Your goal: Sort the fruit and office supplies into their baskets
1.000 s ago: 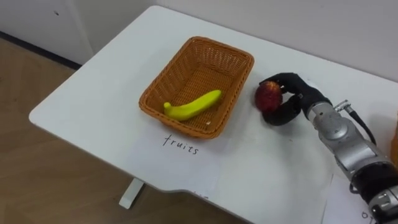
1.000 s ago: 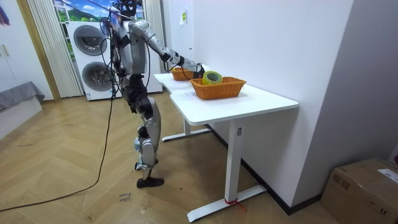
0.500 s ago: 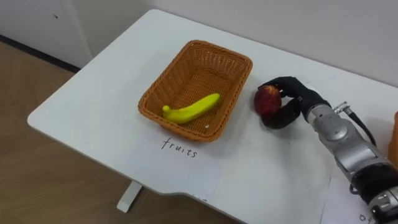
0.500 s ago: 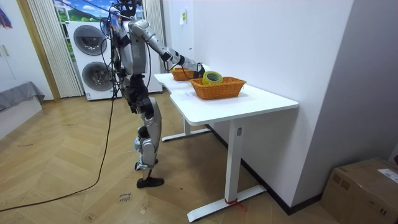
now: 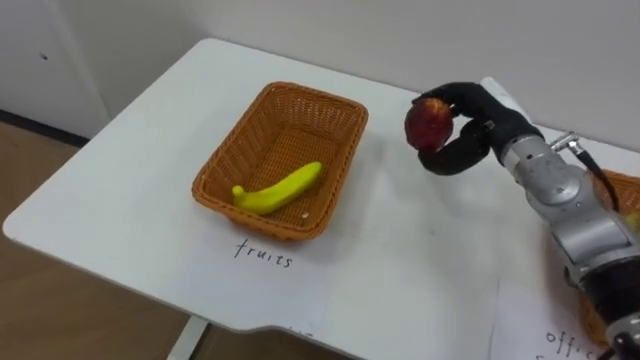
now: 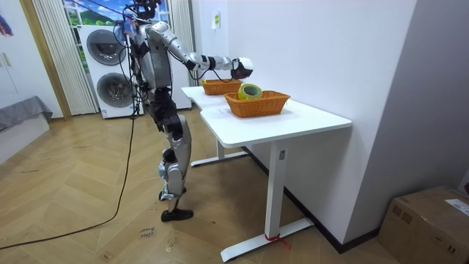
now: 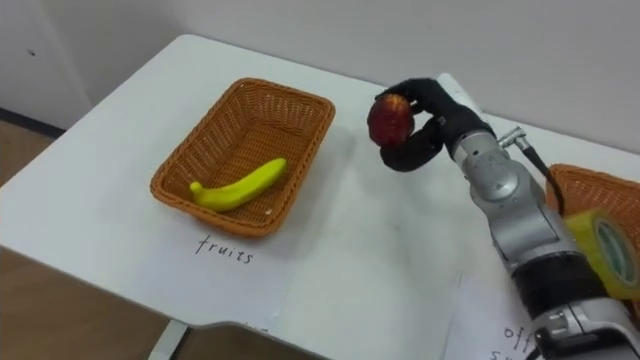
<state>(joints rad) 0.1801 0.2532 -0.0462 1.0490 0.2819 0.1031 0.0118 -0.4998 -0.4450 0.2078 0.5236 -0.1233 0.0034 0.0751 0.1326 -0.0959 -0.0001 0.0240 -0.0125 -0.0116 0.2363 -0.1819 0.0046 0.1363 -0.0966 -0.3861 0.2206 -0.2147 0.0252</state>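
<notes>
My right hand (image 5: 462, 148) is shut on a red apple (image 5: 428, 122) and holds it in the air above the white table (image 5: 400, 260), just right of the fruit basket (image 5: 300, 93). That wicker basket has a yellow banana (image 5: 280, 188) lying in it. In the right eye view the apple (image 7: 390, 118) hangs between this basket and a second wicker basket (image 7: 588, 186) at the right edge, which holds a roll of yellow tape (image 7: 605, 250). From the room view, I stand at the table's long front side with the right hand (image 6: 238, 67) raised over the baskets.
A paper label with handwriting (image 5: 262, 255) lies in front of the fruit basket, and another (image 7: 520, 335) lies by the right basket. The table's front edge and rounded left corner drop to a wooden floor (image 5: 60, 300). A wall runs along the table's far side.
The right hand has lifted the apple off the table and raised it. The head camera has shifted, so the basket sits further left in the picture.
</notes>
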